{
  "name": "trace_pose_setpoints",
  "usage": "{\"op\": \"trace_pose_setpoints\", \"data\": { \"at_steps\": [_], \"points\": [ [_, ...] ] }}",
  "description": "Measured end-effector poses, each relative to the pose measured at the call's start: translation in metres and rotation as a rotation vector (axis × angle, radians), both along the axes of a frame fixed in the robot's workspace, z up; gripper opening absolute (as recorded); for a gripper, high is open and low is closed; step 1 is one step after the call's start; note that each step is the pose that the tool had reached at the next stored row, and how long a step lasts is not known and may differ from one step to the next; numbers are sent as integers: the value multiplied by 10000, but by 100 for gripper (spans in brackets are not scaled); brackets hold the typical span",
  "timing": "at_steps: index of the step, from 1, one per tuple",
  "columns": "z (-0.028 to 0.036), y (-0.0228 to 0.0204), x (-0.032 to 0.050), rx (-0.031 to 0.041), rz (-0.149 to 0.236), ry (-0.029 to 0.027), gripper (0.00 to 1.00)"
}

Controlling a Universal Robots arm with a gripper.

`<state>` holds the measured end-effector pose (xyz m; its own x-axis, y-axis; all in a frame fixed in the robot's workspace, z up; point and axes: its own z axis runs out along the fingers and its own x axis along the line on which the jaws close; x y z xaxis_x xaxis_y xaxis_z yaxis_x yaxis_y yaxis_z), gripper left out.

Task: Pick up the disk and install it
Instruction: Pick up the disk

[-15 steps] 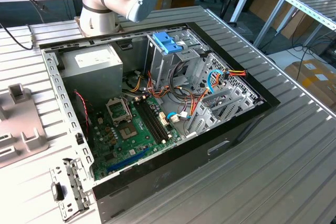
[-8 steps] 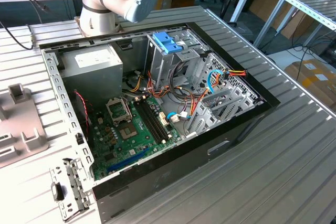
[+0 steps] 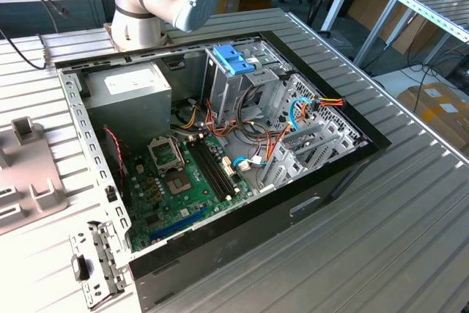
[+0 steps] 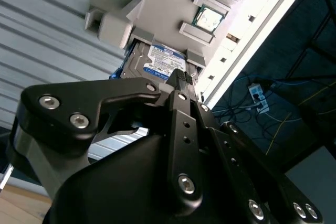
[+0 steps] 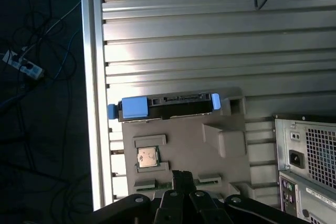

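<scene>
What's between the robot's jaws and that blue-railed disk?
In the first wrist view, a grey tray carrying a square chip lies between them; the disk rests along its edge.

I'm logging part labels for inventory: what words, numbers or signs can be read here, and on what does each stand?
Label on the flat dark disk with blue plastic rails: print there, too small to read.
White label on the big grey metal box: too small to read.
Nothing else bears legible text.

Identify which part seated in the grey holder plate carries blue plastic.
The flat dark rectangular disk, with a blue tab at one end; the small square silver chip beside it has none.
</scene>
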<state>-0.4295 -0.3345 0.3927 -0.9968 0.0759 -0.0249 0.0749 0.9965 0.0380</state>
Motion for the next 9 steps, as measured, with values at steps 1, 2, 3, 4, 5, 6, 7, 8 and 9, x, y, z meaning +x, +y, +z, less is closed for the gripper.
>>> {"op": "trace_pose_setpoints", "data": {
  "at_steps": [1,2,3,4,5,6,7,8,9],
  "points": [
    [0,0,0,0,9,0,11],
    [0,0,0,0,23,0,11],
    [0,0,0,0,43,0,11],
    [0,0,0,0,83,0,11],
    [0,0,0,0,119,0,11],
    [0,0,0,0,178,0,11],
    [0,0,0,0,216,0,11],
    [0,0,0,0,264,-1,11],
    [0,0,0,-1,318,0,11]
  ]
}}
